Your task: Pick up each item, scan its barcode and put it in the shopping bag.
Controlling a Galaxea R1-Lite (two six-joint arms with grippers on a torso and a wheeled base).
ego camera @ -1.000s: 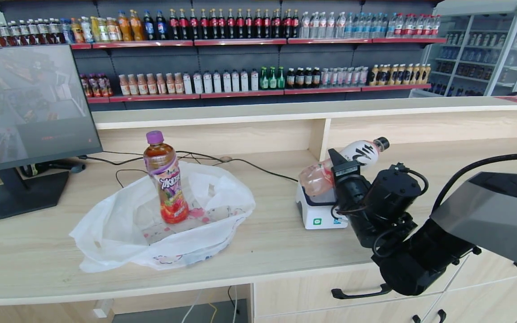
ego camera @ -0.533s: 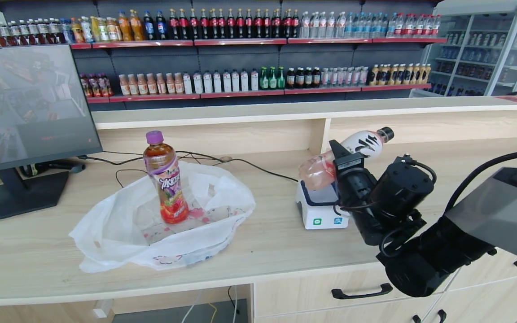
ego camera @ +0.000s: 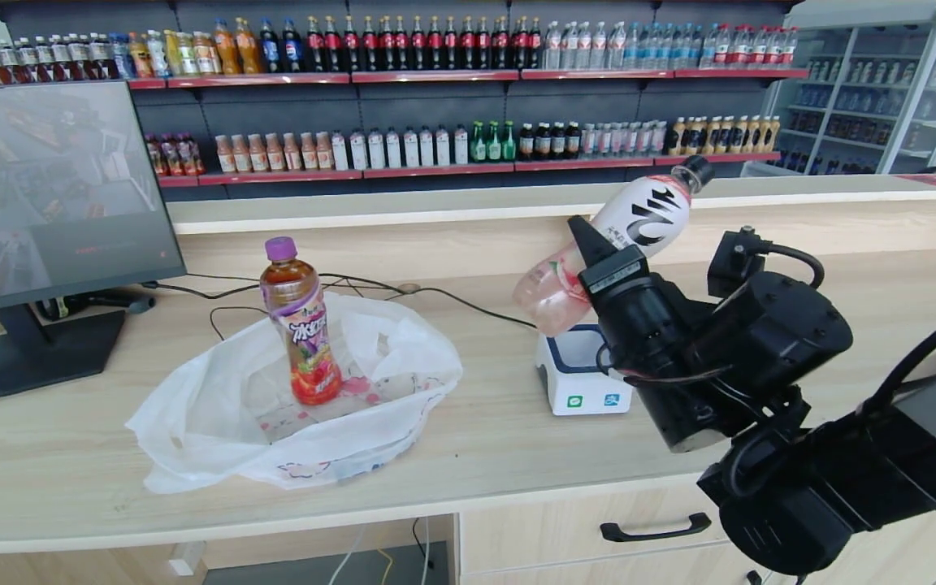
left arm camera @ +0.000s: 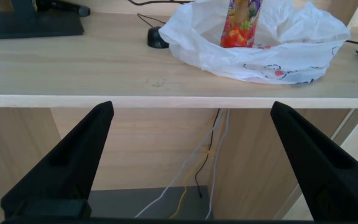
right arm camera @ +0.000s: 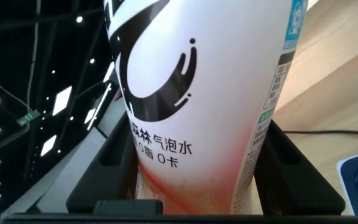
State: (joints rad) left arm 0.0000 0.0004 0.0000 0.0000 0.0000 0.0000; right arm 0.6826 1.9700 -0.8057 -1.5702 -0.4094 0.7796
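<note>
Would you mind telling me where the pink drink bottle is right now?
The bottle is right of centre in the head view, held tilted in the right gripper above the scanner.

Bright, even overhead lighting; shadows on the tabletop (ego camera: 476,439) are soft. The monitor (ego camera: 45,187) screen carries pale reflections. Head view bows straight edges near its borders.

Shop checkout, drink-stocked shelves (ego camera: 435,146), glass-door fridge (ego camera: 866,106), counter (ego camera: 476,439), screen (ego camera: 45,187), scanner (ego camera: 578,382)
</note>
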